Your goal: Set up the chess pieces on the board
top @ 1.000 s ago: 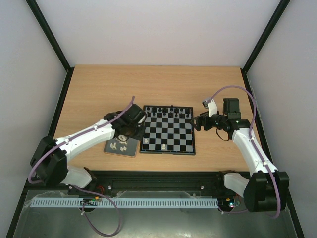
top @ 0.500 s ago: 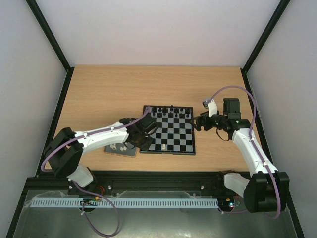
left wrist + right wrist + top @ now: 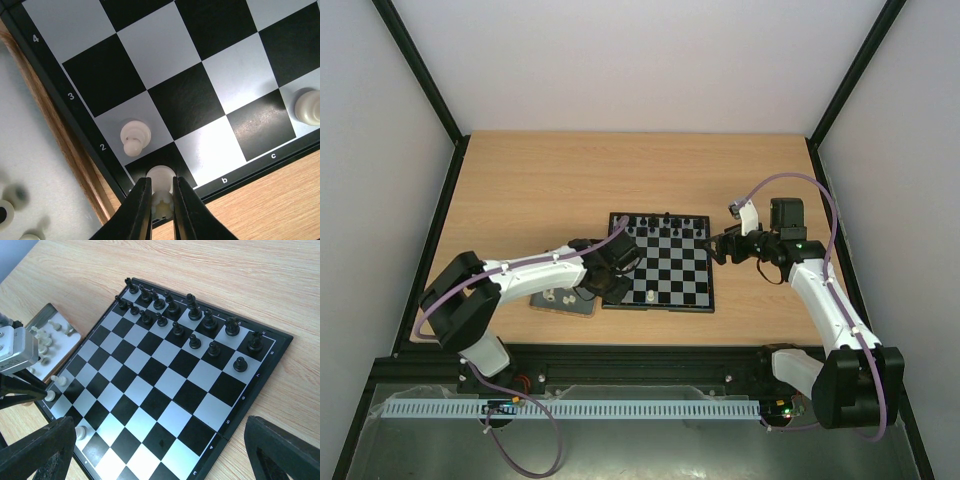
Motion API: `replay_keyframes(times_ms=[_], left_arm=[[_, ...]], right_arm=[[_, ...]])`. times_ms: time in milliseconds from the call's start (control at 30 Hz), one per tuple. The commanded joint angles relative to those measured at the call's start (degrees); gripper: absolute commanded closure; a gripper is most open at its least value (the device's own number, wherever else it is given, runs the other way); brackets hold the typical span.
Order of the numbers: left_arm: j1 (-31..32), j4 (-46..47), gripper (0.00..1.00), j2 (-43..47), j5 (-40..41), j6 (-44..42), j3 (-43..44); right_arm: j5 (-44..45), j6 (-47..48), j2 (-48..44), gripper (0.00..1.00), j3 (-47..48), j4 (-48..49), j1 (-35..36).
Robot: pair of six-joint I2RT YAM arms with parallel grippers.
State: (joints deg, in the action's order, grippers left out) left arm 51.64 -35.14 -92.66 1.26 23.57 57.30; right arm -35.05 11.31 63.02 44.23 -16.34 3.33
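The board [image 3: 658, 306] lies mid-table with black figures along its far rows. My left gripper [image 3: 610, 285] is over its near-left corner. In the left wrist view this gripper [image 3: 161, 205] is shut on a white rook [image 3: 161, 182], whose base is at the black corner square by the rim [image 3: 50, 85]. A white pawn [image 3: 135, 137] stands on the square beside it, and another white piece [image 3: 307, 106] stands further along the row. My right gripper [image 3: 720, 245] hovers at the board's right edge, open and empty [image 3: 160, 440].
A dark tray [image 3: 563, 298] with several white pieces lies just left of the board, under the left arm. It also shows in the right wrist view as the tray [image 3: 50, 337]. Black figures [image 3: 195, 315] fill the board's far two rows. Black frame rails border the table.
The left arm has swung right from above the tray to the board's near-left corner, with the white rook between its fingers. The right arm has not moved.
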Motion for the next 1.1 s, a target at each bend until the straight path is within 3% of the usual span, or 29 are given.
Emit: replay_keyframes(times_ms=[0, 367, 700, 833, 1067], left_arm=[[0.32, -0.2, 0.91, -1.06, 0.12, 0.07, 0.82], [0.49, -2.98, 0.73, -0.21, 1.38, 0.35, 1.59], [0.3, -7.26, 0.67, 5.03, 7.33, 0.75, 3.22], [-3.19, -8.27, 0.68, 4.98, 11.61, 1.85, 1.75], [-12.01, -6.6, 0.68, 6.67, 11.73, 5.26, -1.39]], right_arm=[[-0.32, 0.64, -0.64, 0.07, 0.6, -1.39, -0.08], [-0.54, 0.68, -0.45, 0.07, 0.6, -1.49, -0.08], [-0.57, 0.64, -0.36, 0.07, 0.6, -1.5, -0.08], [-0.5, 0.65, -0.44, 0.07, 0.6, -1.47, -0.08], [-0.44, 0.72, -0.62, 0.07, 0.6, -1.57, -0.08]])
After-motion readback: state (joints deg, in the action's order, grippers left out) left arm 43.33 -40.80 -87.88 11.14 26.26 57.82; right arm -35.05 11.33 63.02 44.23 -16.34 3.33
